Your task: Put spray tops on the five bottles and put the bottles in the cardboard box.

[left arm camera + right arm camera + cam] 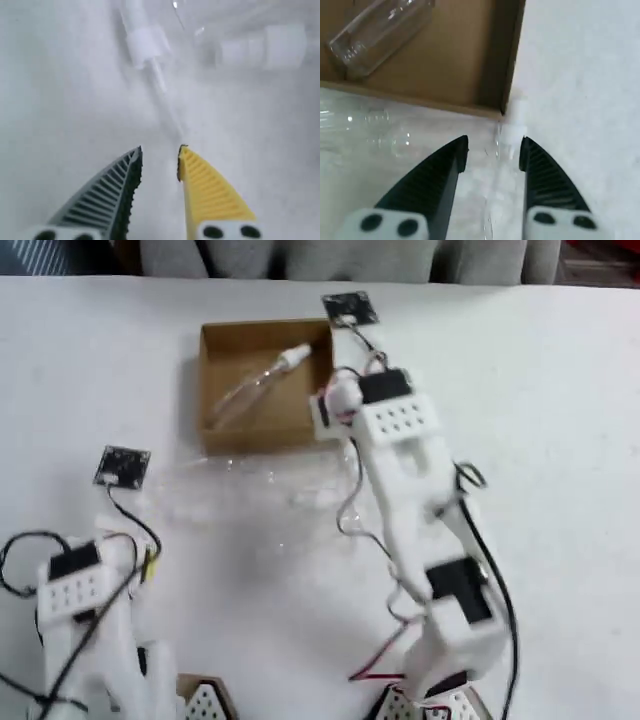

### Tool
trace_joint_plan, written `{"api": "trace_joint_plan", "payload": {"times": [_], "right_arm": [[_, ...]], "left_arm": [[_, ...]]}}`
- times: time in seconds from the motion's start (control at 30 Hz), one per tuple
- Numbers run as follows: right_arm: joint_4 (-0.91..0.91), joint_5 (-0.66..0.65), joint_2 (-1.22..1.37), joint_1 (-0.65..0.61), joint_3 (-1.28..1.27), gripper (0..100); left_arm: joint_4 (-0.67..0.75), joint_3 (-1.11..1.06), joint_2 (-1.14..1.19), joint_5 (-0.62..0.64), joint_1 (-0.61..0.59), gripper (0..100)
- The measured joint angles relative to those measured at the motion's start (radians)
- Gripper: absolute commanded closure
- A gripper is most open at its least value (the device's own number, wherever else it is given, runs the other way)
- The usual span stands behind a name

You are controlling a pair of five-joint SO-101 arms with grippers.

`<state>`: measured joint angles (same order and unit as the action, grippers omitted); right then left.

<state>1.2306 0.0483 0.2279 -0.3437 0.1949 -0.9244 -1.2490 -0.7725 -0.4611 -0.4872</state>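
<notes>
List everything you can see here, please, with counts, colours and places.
cardboard box: one, brown, far half of the table.
bottle with spray top: one, clear, white top, lying in the box.
loose bottles: count unclear, clear, on the table before the box.
spray tops: at least two, white, on the table.
small boards with cables: two, black, on the robot's arms.
table: one, white.
left gripper: grey and yellow fingers, open.
right gripper: black fingers, open, at the box's corner.

Brightly and evenly lit by soft, diffuse light, with the white tabletop nearly washed out, only faint shadow along the inner walls of the cardboard box, and small glints of glare on the clear bottles beside it.
</notes>
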Motion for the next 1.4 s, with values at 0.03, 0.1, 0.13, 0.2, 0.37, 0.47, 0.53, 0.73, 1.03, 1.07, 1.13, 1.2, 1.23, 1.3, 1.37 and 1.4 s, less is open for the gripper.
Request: {"api": "trace_joint_plan", "payload": {"times": [0.03,0.1,0.13,0.2,0.37,0.47,0.53,0.73,1.03,1.07,1.13,1.2,1.23,1.3,1.37,1.4], "right_arm": [[0.000,0.000,0.048,0.000,0.048,85.8],[0.000,0.000,0.143,0.005,0.132,85.8],[0.000,0.000,0.184,0.006,0.170,85.8],[0.000,0.000,0.262,0.006,0.235,85.8],[0.000,0.000,0.423,0.002,0.370,86.1],[-0.008,0.002,0.502,0.000,0.407,87.3],[-0.005,0.003,0.545,-0.008,0.436,93.8],[0.095,0.003,0.592,-0.011,0.519,98.5],[0.279,-0.054,0.594,-0.015,0.548,98.2],[0.293,-0.075,0.594,-0.018,0.548,98.2],[0.316,-0.115,0.594,-0.020,0.548,98.2],[0.338,-0.167,0.594,-0.020,0.548,98.2],[0.345,-0.199,0.594,-0.020,0.548,98.2],[0.358,-0.270,0.594,-0.020,0.548,98.2],[0.362,-0.331,0.594,-0.020,0.548,98.2],[0.362,-0.361,0.594,-0.020,0.548,98.2]], "left_arm": [[0.017,-0.028,-0.041,-0.005,0.008,87],[0.037,-0.077,-0.117,-0.012,0.043,87],[0.038,-0.095,-0.149,-0.017,0.052,87],[0.038,-0.112,-0.192,-0.017,0.058,87],[0.038,-0.117,-0.210,-0.017,0.066,87],[0.038,-0.117,-0.210,-0.017,0.066,87],[0.038,-0.117,-0.210,-0.017,0.066,87],[0.038,-0.117,-0.210,-0.021,0.066,87],[0.038,-0.117,-0.210,-0.021,0.066,87],[0.038,-0.117,-0.210,-0.021,0.066,87],[0.038,-0.117,-0.210,-0.021,0.064,87],[0.038,-0.117,-0.210,-0.021,0.066,87],[0.038,-0.117,-0.210,-0.021,0.066,87],[0.038,-0.117,-0.210,-0.021,0.066,87],[0.038,-0.117,-0.210,-0.021,0.066,87],[0.038,-0.117,-0.210,-0.021,0.066,87]]}}
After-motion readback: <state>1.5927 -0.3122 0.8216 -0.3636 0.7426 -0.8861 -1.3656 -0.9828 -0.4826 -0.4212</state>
